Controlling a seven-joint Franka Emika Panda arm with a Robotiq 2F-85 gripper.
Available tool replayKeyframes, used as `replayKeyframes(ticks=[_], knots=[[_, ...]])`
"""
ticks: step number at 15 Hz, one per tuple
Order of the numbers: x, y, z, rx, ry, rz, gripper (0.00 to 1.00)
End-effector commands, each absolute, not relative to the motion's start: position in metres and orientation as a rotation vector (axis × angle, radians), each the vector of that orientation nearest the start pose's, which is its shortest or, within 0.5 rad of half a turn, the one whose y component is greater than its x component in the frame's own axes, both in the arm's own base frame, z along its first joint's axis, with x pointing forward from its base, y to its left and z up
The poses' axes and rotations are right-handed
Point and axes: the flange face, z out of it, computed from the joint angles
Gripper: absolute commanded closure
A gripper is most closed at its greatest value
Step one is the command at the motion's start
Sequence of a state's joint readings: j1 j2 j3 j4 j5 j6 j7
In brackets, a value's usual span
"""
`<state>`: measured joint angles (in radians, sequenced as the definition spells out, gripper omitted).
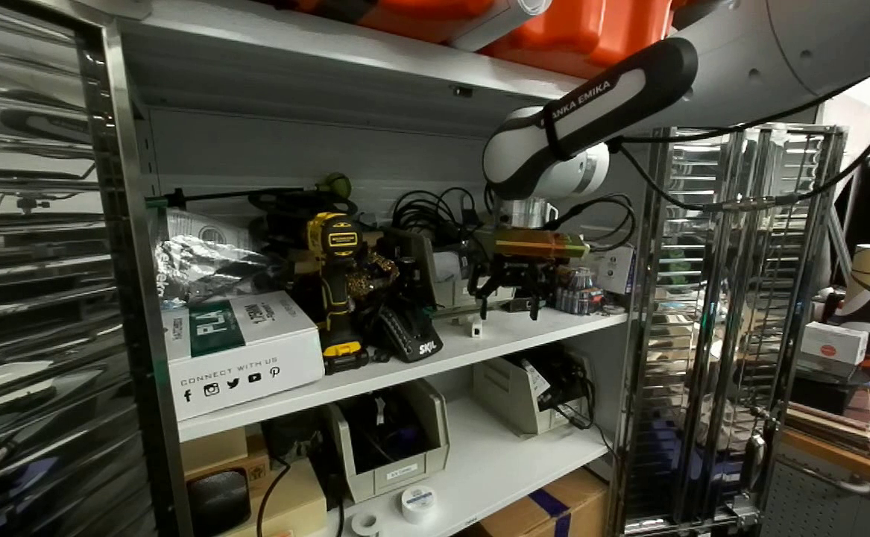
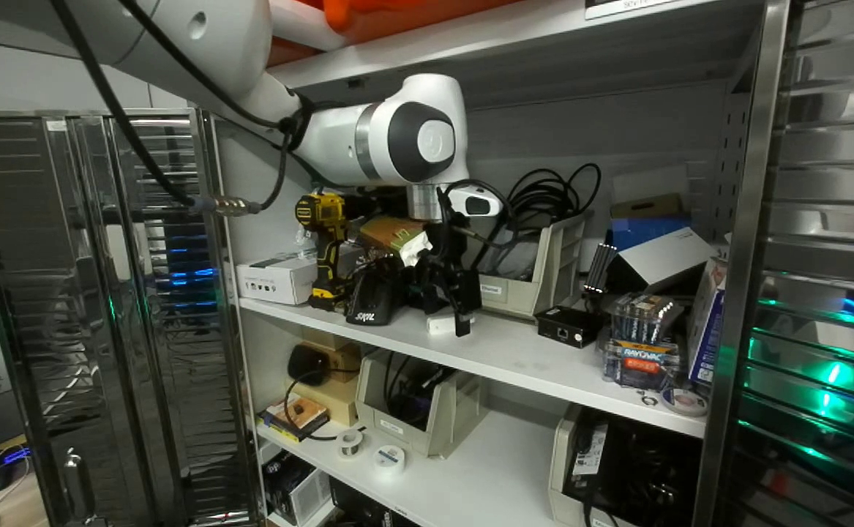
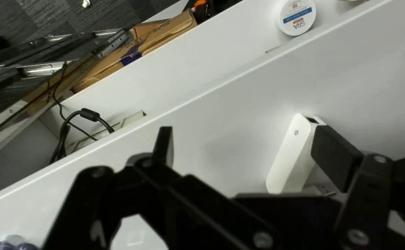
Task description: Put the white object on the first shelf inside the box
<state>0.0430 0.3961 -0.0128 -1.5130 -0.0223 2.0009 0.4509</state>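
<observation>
Nearest the wrist camera, the Robotiq gripper point(image 3: 247, 149) had its fingers point(image 3: 336, 158) spread wide, nothing gripped. In that view the white slotted block point(image 3: 290, 154) lay on the first shelf point(image 3: 219, 128), between the fingers and close by one; whether they touched could not be told. It looked like rigid plastic, likely light, fairly sturdy, slightly slippery, and best pinched squarely across its narrow width, about mid-length.

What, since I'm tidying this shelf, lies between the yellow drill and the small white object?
A black SKIL-marked device lies between the yellow drill and white object in both exterior views.
</observation>
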Motion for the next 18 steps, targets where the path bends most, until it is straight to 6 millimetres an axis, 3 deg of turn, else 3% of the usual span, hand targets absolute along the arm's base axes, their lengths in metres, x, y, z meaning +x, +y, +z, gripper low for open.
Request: replayKeyframes(ticks=[1, 10, 11, 13, 18], knots=[[0.708, 0.034, 0.45, -3.069, 0.652, -0.171, 0.0], [0.731, 0.048, 0.438, -3.093, 0.621, -0.15, 0.03], [0.732, 0.048, 0.438, -3.096, 0.615, -0.14, 0.26], [0.734, 0.049, 0.436, -3.106, 0.61, -0.126, 0.3], [0.735, 0.05, 0.43, -3.131, 0.607, -0.095, 0.7]])
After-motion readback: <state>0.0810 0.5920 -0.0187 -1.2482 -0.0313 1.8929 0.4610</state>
